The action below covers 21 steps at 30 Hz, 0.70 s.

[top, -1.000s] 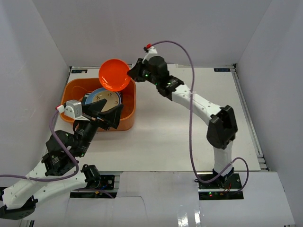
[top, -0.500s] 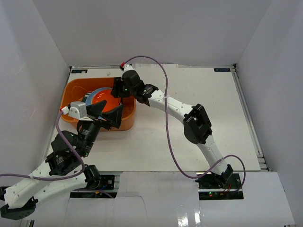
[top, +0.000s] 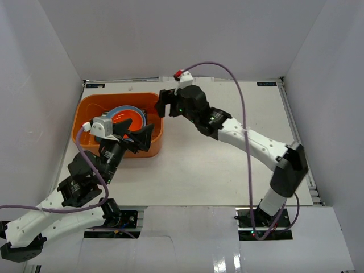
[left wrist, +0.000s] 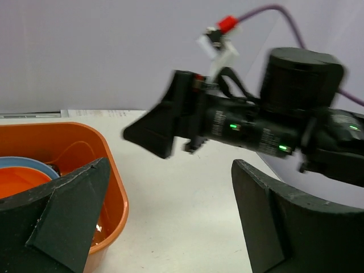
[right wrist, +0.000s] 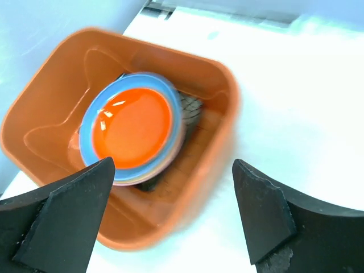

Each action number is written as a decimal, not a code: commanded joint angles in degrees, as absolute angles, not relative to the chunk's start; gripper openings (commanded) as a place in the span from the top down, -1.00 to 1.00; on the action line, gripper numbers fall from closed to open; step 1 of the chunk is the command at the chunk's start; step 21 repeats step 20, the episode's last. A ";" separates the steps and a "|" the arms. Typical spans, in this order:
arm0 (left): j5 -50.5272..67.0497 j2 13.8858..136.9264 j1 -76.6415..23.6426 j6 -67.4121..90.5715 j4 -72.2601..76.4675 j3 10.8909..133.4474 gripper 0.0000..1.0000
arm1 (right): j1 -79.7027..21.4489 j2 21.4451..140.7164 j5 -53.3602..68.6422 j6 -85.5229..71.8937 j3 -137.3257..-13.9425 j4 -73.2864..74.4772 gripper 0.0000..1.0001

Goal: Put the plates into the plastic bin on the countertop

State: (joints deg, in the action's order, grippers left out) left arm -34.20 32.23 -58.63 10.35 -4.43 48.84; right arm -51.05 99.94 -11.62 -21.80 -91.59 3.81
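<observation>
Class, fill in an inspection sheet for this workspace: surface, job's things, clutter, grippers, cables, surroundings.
Surface: white countertop, plastic bin at its far left.
Job's things: orange plate lies on a blue plate inside the bin; a dark patterned dish shows beneath.
Clutter: nothing seen.
Grippers: left gripper, jaws open, empty, over the bin's near right part; right gripper, jaws open, empty, by the bin's far right corner.
Cables: purple cable arcs above the right arm; a second purple cable loops along the left arm.
Surroundings: white walls on three sides.
</observation>
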 commanded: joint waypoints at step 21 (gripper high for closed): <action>-30.40 43.06 -58.62 17.40 -16.96 55.27 -0.96 | -50.71 26.89 -35.77 -4.32 -33.83 -7.21 -0.80</action>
